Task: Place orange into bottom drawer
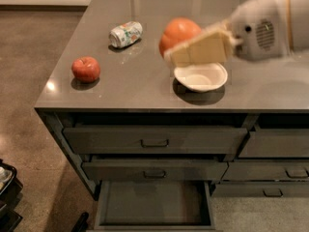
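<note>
Grey stone counter (145,88) is filling most of the view, with its drawer stacks facing you below the front edge. Your hand (179,50) is reaching in from the right edge and gripping the orange (179,30), holding it up off the surface just behind the white bowl (200,76), roughly midway between the left and right edges. So the pick is looking done, while the carry and the release are remaining: the bottom drawer (154,202) is standing pulled out under the left stack, and nothing is lying on the part of its floor you can see. The red apple-like fruit (86,69) near the front-left corner and the crushed can (126,34) behind it are sitting well clear of the hand. One pale finger is covering the orange's lower side and the other is hiding behind it; the arm is smearing into blur, and the drawer's front lip is running off the bottom of the view.
</note>
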You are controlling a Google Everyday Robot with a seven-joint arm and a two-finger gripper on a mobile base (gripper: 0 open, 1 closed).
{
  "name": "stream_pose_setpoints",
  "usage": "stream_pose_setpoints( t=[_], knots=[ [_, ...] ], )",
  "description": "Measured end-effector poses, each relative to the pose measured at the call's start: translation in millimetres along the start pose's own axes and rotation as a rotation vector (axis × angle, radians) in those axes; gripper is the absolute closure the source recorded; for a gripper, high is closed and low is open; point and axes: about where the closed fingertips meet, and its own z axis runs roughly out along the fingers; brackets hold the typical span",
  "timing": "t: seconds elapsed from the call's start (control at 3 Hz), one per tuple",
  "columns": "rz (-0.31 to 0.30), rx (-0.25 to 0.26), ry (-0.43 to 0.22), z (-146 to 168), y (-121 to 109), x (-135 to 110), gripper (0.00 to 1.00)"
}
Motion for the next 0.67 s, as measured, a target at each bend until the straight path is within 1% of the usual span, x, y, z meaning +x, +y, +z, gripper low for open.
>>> stream_pose_setpoints(
  t=[0.33, 0.67],
  knots=[
    [0.131, 0.034, 0.03, -5.7, 6.7, 74.2, 1.0],
    [0.222, 0.069, 0.034, 12.4, -13.6, 165.4, 1.0]
  ],
)
